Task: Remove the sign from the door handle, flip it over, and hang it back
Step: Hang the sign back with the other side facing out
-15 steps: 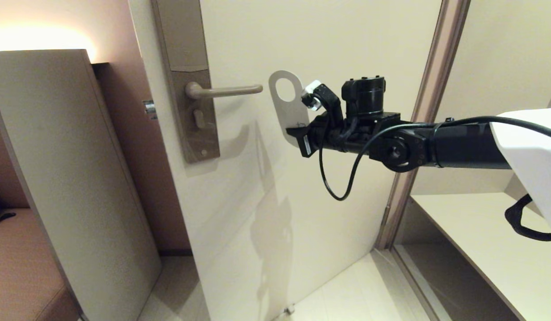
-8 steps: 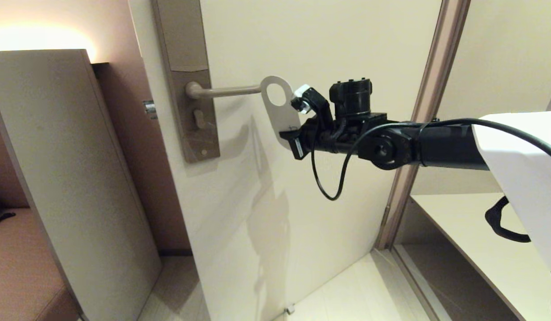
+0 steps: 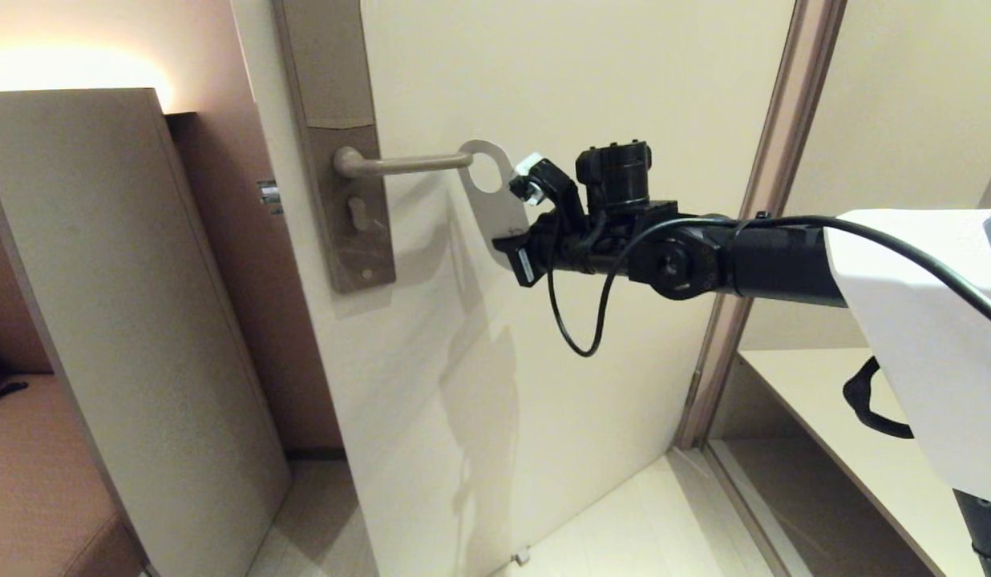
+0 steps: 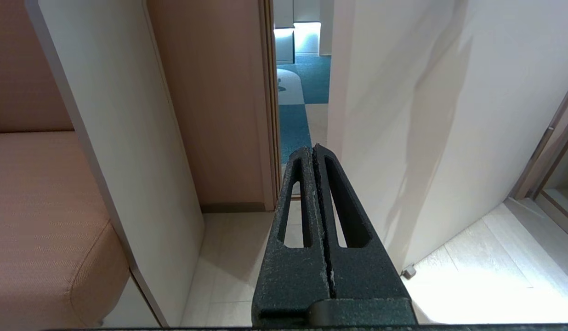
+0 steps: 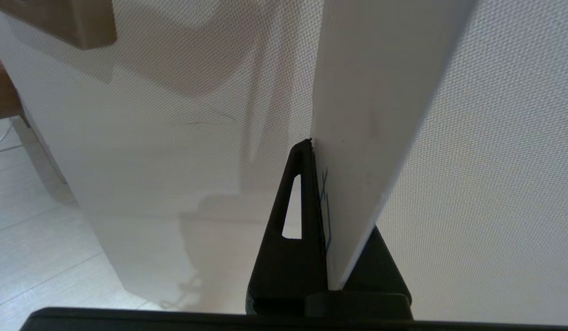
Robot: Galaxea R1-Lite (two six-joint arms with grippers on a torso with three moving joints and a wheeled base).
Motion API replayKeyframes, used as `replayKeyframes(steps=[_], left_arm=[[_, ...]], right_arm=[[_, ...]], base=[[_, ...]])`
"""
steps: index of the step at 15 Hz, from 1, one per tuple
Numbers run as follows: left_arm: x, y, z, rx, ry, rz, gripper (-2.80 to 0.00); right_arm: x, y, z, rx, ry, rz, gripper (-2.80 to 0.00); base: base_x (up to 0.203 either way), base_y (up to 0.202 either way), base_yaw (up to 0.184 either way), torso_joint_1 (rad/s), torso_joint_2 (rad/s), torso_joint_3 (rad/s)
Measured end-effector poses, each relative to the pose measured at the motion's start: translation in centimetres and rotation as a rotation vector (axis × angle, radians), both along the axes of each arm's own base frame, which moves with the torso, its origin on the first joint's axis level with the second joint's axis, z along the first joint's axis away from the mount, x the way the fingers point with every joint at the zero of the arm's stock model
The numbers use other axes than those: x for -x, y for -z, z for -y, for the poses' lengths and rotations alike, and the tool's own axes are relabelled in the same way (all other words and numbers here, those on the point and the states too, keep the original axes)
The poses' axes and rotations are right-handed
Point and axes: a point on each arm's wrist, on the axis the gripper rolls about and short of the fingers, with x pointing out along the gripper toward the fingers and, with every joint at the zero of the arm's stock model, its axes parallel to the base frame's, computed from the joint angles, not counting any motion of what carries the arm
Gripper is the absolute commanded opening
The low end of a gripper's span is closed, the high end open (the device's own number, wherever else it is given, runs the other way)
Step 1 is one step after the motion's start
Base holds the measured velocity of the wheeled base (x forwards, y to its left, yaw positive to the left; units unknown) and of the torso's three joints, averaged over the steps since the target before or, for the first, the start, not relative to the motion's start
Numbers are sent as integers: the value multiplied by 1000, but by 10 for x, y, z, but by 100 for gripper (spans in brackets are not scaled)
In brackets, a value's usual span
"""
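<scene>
A cream door (image 3: 592, 88) fills the middle, with a brown frame strip (image 3: 756, 216) along its right edge. Left of it stands a tall beige panel (image 3: 103, 304), beside a tan upholstered seat (image 3: 38, 473). Pale plank flooring (image 3: 648, 529) lies below, and a cream shelf (image 3: 872, 433) sits at right.

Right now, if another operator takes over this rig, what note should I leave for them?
Right gripper: shut on the sign, holding its lower end.
Left gripper: shut, empty, parked low, pointing level past the door's edge.
Sign: pale face outward, its hole at the tip of the door handle, apparently not yet threaded on.
Done: sign taken off, apparently turned over.
Left: slide the hole along the lever, release, withdraw.
</scene>
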Motion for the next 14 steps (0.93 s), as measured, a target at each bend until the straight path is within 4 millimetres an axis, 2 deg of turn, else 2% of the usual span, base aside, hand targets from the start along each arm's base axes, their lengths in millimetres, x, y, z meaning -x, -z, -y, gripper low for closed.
replayKeyframes(steps=[5,14], left_arm=[[0,0,0,0,1,0,-280],[0,0,0,0,0,0,-280]], right_arm=[[2,-4,-1,-2,-5,6,-280],[12,-25,1,-26,-13,42,-280]], base=[[0,0,0,0,0,0],[0,0,0,0,0,0]])
